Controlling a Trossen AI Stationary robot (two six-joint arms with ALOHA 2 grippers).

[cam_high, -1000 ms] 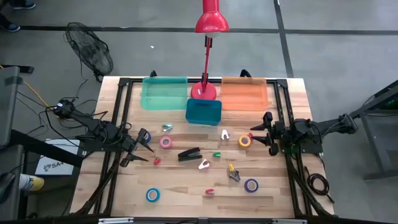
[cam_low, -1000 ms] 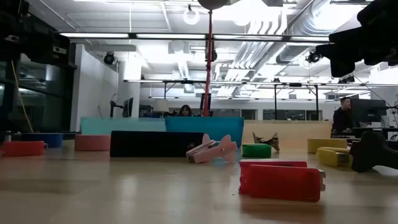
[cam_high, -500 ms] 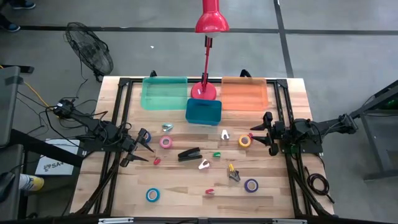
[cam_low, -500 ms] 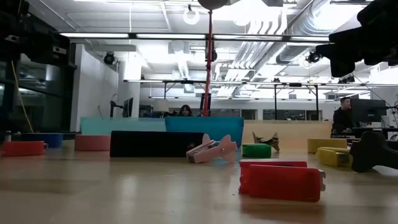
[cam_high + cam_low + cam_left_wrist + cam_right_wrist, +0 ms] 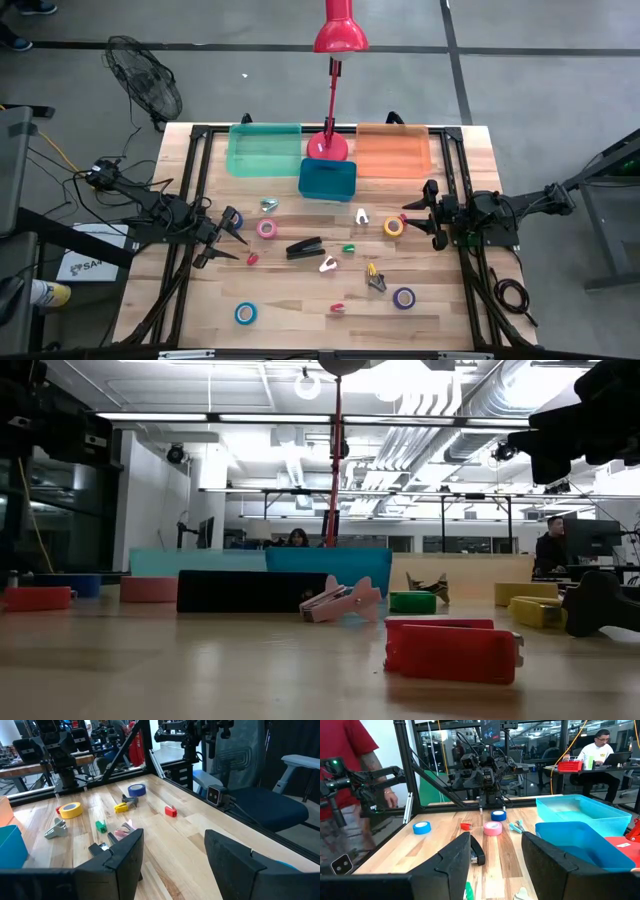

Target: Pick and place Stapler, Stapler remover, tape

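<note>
The black stapler [image 5: 305, 247] lies flat mid-table, also in the right wrist view [image 5: 477, 854]. Tape rolls lie flat: pink [image 5: 266, 229], yellow [image 5: 394, 227], purple [image 5: 404, 297], blue [image 5: 246, 313]. Staple removers are scattered around: silver [image 5: 269, 205], white [image 5: 361, 216], pink [image 5: 328, 264], dark grey. My left gripper [image 5: 232, 232] hovers open at the table's left side, left of the pink roll [image 5: 493, 828]. My right gripper [image 5: 425, 215] hovers open at the right side, just right of the yellow roll [image 5: 71, 810]. Neither touches anything.
At the far edge stand a green tray [image 5: 264, 150], an orange tray [image 5: 393, 150], a blue bin [image 5: 327, 179] and a red lamp [image 5: 330, 145]. Small red [image 5: 338, 308] and green [image 5: 349, 248] pieces lie among the items. People show beyond the table [image 5: 350, 780].
</note>
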